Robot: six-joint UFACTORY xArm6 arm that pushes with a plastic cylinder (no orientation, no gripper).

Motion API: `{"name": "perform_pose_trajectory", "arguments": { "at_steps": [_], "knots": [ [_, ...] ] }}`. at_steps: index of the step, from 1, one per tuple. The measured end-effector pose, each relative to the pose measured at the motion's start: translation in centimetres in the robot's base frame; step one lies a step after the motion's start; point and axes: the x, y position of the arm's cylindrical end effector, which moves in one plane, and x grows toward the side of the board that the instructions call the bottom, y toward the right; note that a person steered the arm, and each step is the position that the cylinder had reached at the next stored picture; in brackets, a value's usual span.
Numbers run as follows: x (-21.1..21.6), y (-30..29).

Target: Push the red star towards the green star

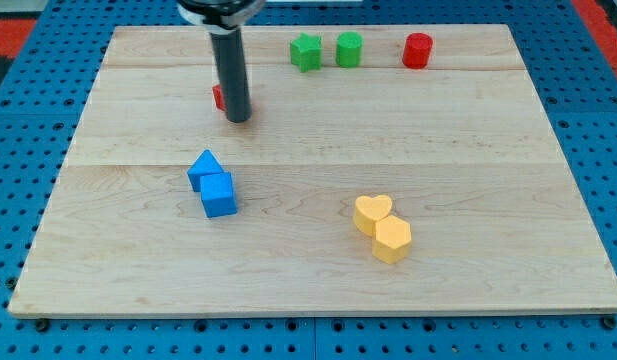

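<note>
My tip (238, 119) down on board, bare rod, holding nothing; red star (218, 97) touching at its 10 o'clock, mostly hidden. Green star (306, 52) at 2 o'clock, well apart. Advice: circle round to red star's 8 o'clock side, push steadily through centre.

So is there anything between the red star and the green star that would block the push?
Nothing visible does. The red star peeks out from behind my tip on its left side, mostly hidden by the rod. The board between it and the green star, up toward the view's right, shows bare wood.
</note>
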Motion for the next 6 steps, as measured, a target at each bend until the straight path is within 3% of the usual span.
{"name": "perform_pose_trajectory", "arguments": {
  "at_steps": [3, 4, 6],
  "knots": [
    [-5.0, -7.3],
    [-6.8, -1.7],
    [-5.3, 0.8]
  ]
}}
